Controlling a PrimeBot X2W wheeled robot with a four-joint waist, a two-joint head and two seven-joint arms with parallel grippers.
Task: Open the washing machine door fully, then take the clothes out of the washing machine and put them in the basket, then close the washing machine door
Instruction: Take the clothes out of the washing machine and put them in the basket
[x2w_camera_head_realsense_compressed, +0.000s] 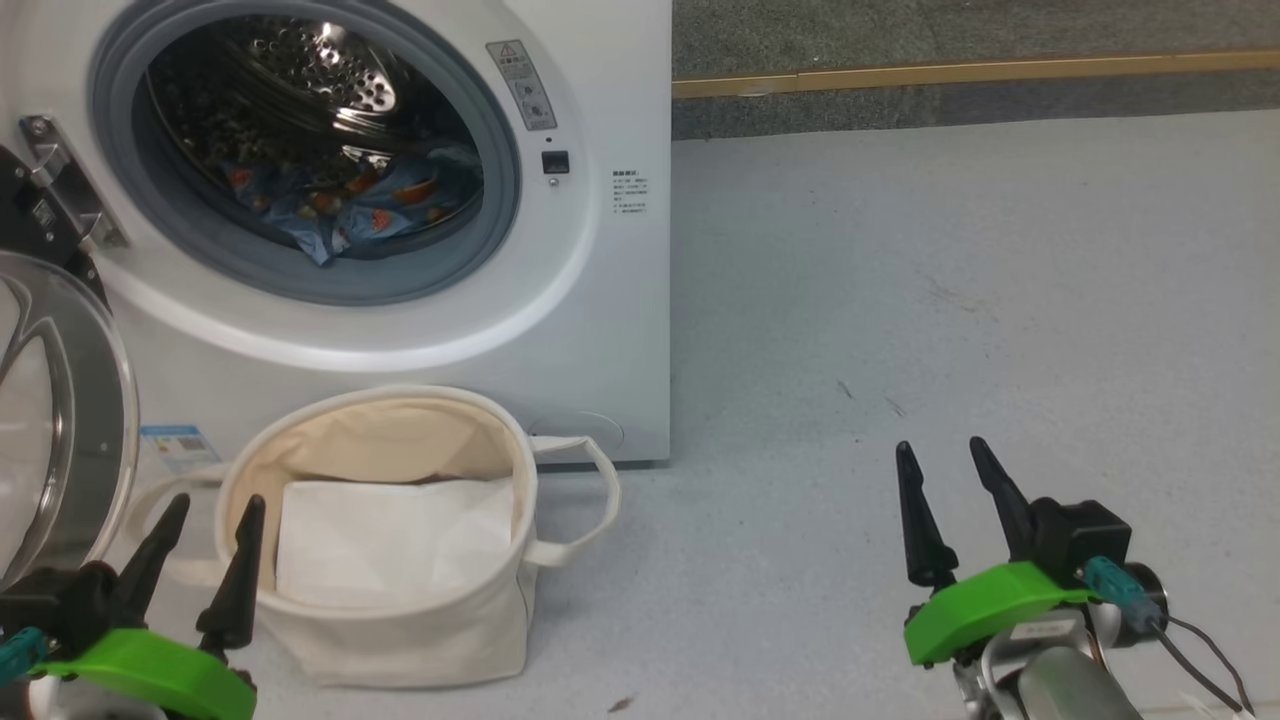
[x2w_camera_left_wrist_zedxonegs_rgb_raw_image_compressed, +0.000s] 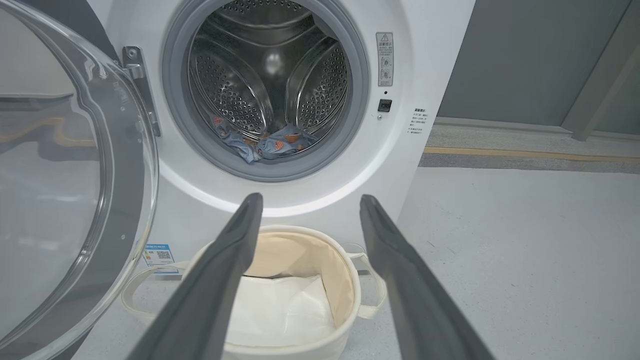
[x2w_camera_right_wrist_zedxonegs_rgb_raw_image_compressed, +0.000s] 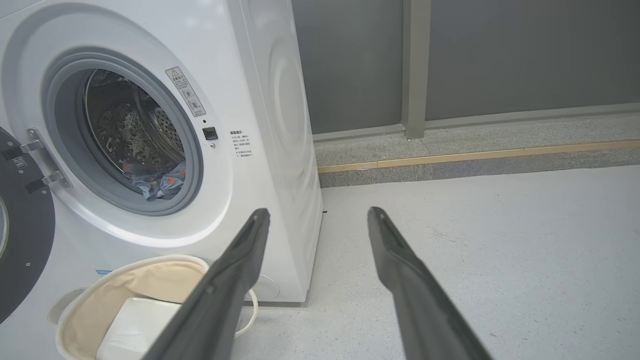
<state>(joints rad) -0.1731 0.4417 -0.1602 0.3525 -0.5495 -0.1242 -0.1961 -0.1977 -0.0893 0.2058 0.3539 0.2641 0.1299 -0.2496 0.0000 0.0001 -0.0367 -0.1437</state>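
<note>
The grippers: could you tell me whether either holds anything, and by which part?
Nothing is held; the left gripper and the right gripper are both open.

A pale speckled floor (x2w_camera_head_realsense_compressed: 950, 300) runs to a tan strip (x2w_camera_head_realsense_compressed: 950, 74) before a grey wall (x2w_camera_right_wrist_zedxonegs_rgb_raw_image_compressed: 500, 50), perhaps panelled.

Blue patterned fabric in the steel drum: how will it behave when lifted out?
The crumpled blue fabric with orange motifs lies in soft folds, so it will probably drape and trail rather than hold shape. It looks thin, so likely light. A trailing end may drag on the grey rubber gasket.
</note>
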